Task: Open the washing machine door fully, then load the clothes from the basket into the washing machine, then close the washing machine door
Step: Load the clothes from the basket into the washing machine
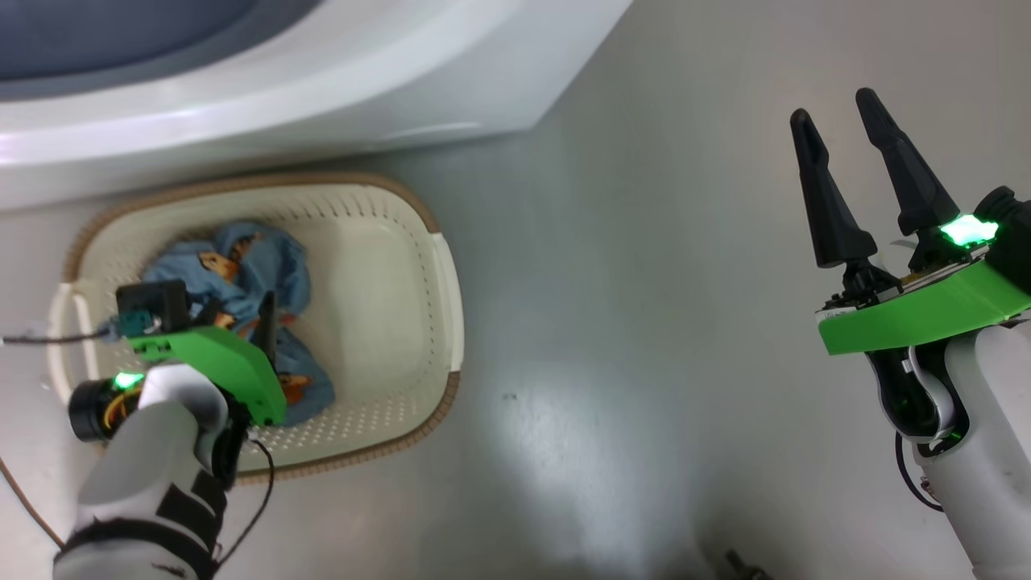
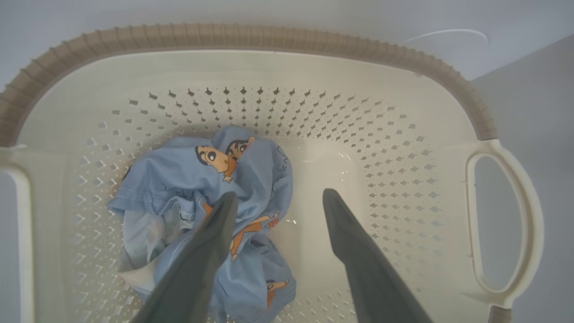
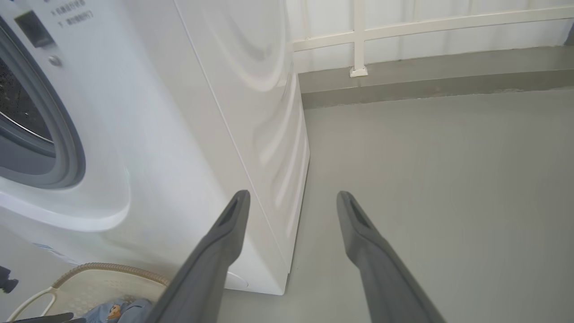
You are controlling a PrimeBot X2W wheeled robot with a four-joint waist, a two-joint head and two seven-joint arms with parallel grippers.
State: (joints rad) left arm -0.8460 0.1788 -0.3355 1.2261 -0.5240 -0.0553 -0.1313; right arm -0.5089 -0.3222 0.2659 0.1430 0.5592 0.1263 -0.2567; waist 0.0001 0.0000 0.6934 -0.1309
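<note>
The cream basket (image 1: 447, 322) with its brown rim stands on the floor in front of the white washing machine (image 1: 322, 89). Light blue clothes (image 1: 242, 266) with orange cartoon prints lie bunched in its left half. My left gripper (image 1: 258, 322) reaches down into the basket. In the left wrist view it (image 2: 280, 195) is open, one finger over the clothes (image 2: 251, 170) and the other over bare basket floor (image 2: 323, 170). My right gripper (image 1: 835, 107) hangs open and empty over the floor at the right. The washing machine door is out of view. The grey-blue ring (image 3: 67, 148) and drum (image 3: 18, 103) show uncovered.
Grey floor (image 1: 644, 322) stretches to the right of the basket and the machine. In the right wrist view a raised grey kerb (image 3: 426, 85) and a white railing (image 3: 358, 36) run behind the machine's side panel (image 3: 269, 112). A thin dark cable (image 1: 258, 499) dangles from my left arm.
</note>
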